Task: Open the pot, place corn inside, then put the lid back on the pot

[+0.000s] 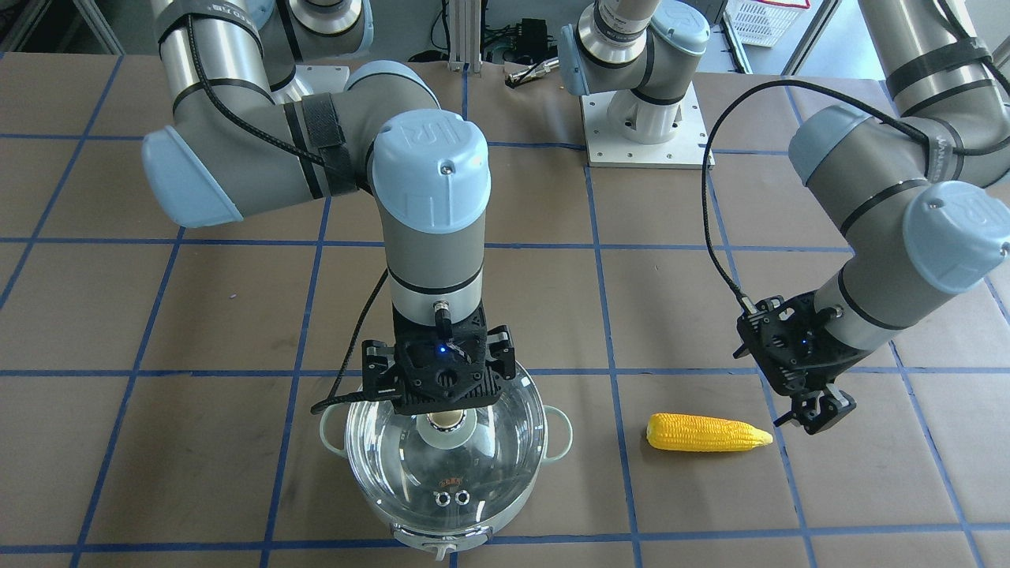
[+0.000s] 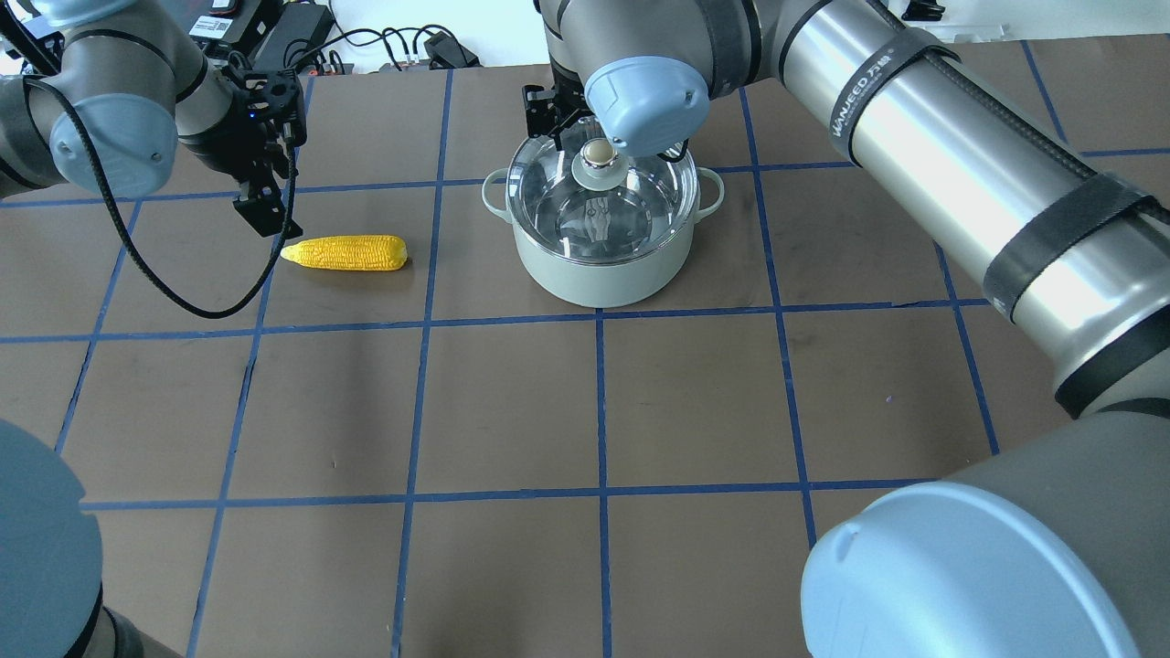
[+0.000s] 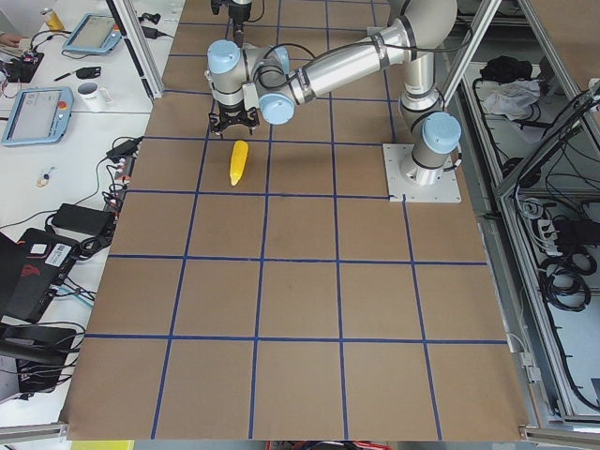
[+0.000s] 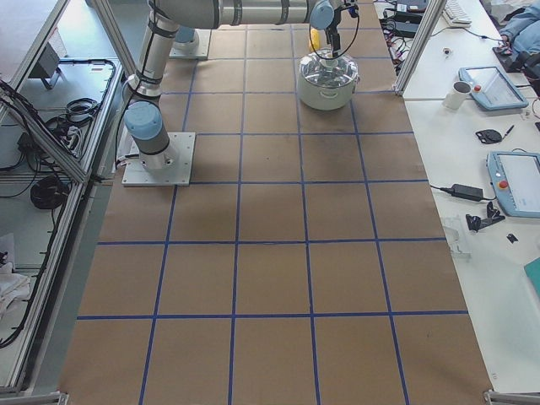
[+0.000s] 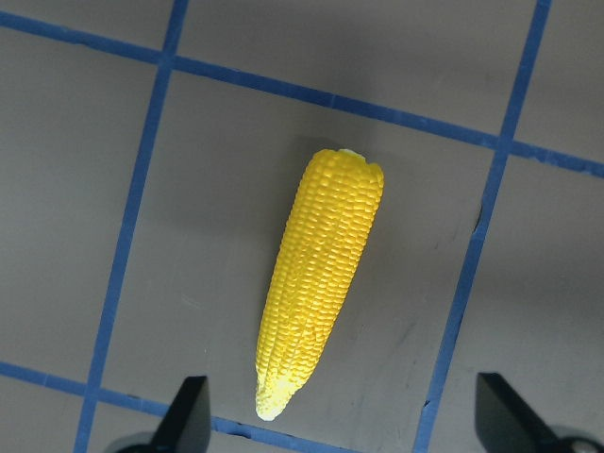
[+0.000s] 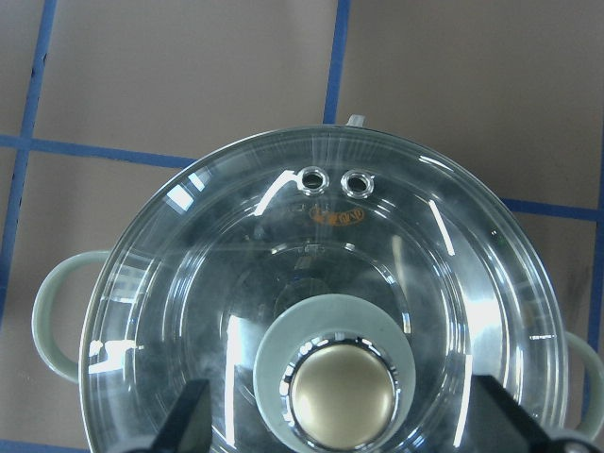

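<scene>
**Lid seated on pot; corn on table beside it**

The pot [image 2: 594, 274] is round, pale mint green, with two loop handles. The lid [image 1: 394, 454], a clear glass dome, sits on it, carrying a pale green base, a shiny gold-beige knob [image 6: 342, 394] and two metal vent rings [image 6: 333, 180].

The right gripper [image 1: 440, 390] hangs directly over the knob, jaws spread wide and clear of it on both sides.

The corn [image 1: 706, 433], yellow, ribbed and tapered, lies flat on the brown table [image 2: 695, 402] to the pot's left, tip pointing away from the pot.

The left gripper [image 1: 822, 412] is above that tip, jaws apart and holding nothing.

The lid [image 2: 599, 196] sits on the pot [image 2: 594, 279]; the corn [image 2: 347, 253] lies apart, leftward.
</scene>
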Controlling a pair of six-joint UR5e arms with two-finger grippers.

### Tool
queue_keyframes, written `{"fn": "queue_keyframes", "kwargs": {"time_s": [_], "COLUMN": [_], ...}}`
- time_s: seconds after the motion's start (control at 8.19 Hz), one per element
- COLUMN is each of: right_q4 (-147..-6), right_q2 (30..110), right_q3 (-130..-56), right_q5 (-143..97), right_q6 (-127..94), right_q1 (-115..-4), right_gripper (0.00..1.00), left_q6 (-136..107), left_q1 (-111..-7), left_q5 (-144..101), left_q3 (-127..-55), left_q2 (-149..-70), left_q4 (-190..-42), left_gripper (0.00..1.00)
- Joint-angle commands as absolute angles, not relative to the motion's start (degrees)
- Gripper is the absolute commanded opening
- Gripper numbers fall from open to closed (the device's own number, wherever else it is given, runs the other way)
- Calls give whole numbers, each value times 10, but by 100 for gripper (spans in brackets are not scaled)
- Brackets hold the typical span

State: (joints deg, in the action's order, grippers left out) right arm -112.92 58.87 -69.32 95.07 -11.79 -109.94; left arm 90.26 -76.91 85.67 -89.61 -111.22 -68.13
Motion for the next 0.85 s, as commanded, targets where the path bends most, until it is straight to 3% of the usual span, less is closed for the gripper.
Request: {"fn": "queue_keyframes", "kwargs": {"time_s": [0.0,0.24,0.37,0.61,0.73], "right_q4": [-1139,-1150,-1150,-1150,-1150], "right_q2": [575,577,577,579,579], "right_q3": [-706,-727,-727,-726,-725], "right_q5": [949,948,954,946,945], "right_q6": [-125,-120,-120,-127,-140], "right_q1": [-1100,-1098,-1095,-1085,-1085], "right_gripper": [93,84,73,40,35], "left_q6": [1019,1086,1108,1107,1106], "left_q1": [-769,-769,-769,-769,-769], "left_q5": [855,854,855,856,856], "left_q3": [-896,-896,-896,-896,-896], "left_q2": [-1159,-1182,-1189,-1211,-1219], "left_q4": [-660,-620,-619,-604,-604], "left_gripper": [100,100,100,100,100]}}
